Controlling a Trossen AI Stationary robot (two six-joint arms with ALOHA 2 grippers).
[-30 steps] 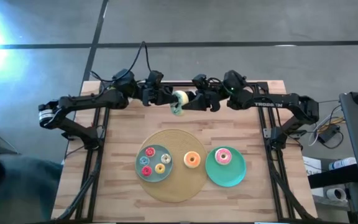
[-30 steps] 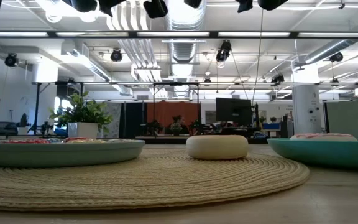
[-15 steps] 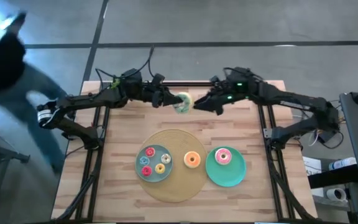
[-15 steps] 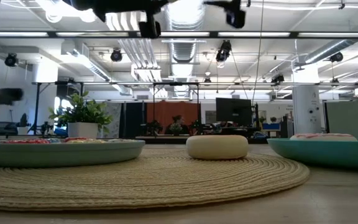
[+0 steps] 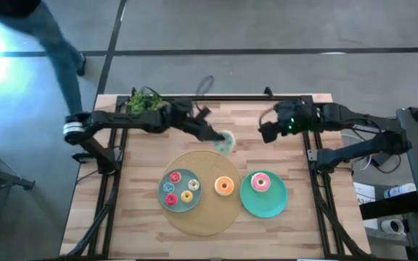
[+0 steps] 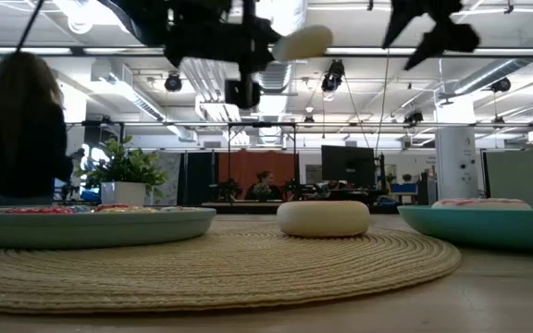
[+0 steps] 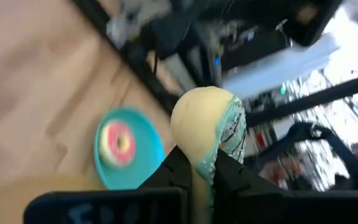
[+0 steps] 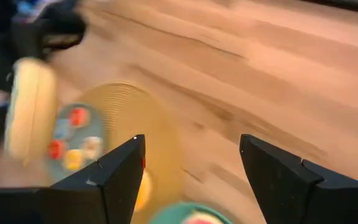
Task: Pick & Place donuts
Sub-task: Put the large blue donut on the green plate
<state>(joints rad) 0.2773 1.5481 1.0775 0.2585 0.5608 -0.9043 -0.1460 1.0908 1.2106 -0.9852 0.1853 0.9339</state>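
Note:
A pale green iced donut (image 5: 226, 142) hangs in the air over the far edge of the round woven mat (image 5: 202, 217), with my left gripper (image 7: 202, 177) shut on it. The low view shows it high up (image 6: 303, 42). My right gripper (image 8: 194, 180) stands open and empty to the donut's right, over the bare wood (image 5: 268, 131). An orange donut (image 5: 224, 185) lies flat on the mat. A pink donut (image 5: 260, 182) lies on the green plate (image 5: 273, 206). Several small donuts lie on the grey-blue plate (image 5: 180, 206). My left gripper pinches the donut between its two fingers, one on each flat face, at the part of the ring nearest the gripper (image 7: 205, 163). The fingers reach in from the table's left, close to level. The donut stands on edge beyond the fingertips, lifted clear of the mat.
A small leafy plant (image 5: 144, 101) stands at the far left corner beside the left arm. The grey-blue plate sits on the mat's left part, the green plate at its right edge. A person walks on the floor beyond the far left corner (image 5: 49, 36). Bare wood lies on both sides of the mat.
My left gripper has carried the donut down and toward the near right, from the far edge to above the mat's far rim. My right gripper has drawn back from the donut toward the table's right edge and tipped downward. A person has crossed the floor at the far left.

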